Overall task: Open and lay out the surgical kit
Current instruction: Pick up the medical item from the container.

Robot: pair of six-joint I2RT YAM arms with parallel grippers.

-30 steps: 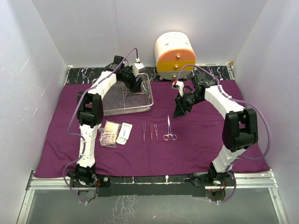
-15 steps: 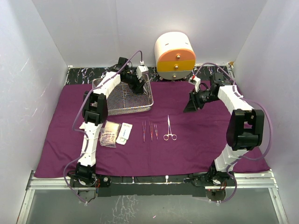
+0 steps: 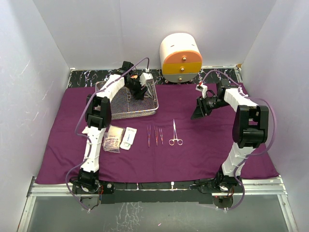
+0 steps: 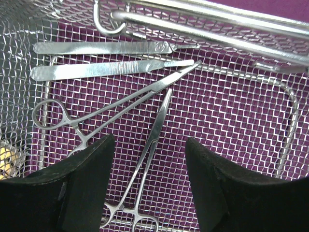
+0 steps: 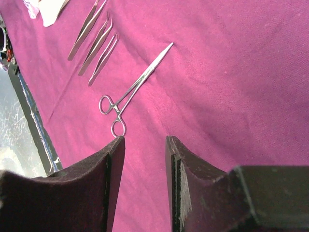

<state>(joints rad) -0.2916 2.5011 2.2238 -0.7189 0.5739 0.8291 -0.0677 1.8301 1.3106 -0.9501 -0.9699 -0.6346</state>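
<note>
The purple cloth (image 3: 203, 145) is spread over the table. On it at the back left stands the wire-mesh tray (image 3: 126, 110). My left gripper (image 3: 137, 92) reaches down into the tray, open. In the left wrist view its jaws (image 4: 149, 140) straddle one ring-handled forceps (image 4: 155, 126) without touching it. A second forceps (image 4: 116, 107) and two flat metal handles (image 4: 101, 47) lie beyond. My right gripper (image 3: 197, 113) hangs open over bare cloth, with nothing in it (image 5: 145, 140). Another forceps (image 3: 174, 133) (image 5: 133, 89) and three tweezers (image 3: 155, 135) (image 5: 94, 41) lie in a row.
Two small packets (image 3: 120, 137) lie on the cloth left of the tweezers. The white-and-orange cabinet (image 3: 180, 58) stands at the back centre. White walls close in both sides. The tray's raised wire handle (image 4: 203, 19) crosses just ahead of the left fingers.
The left gripper has pushed further into the tray and its jaws have narrowed. The right arm has swung right and back, away from the forceps on the cloth.
</note>
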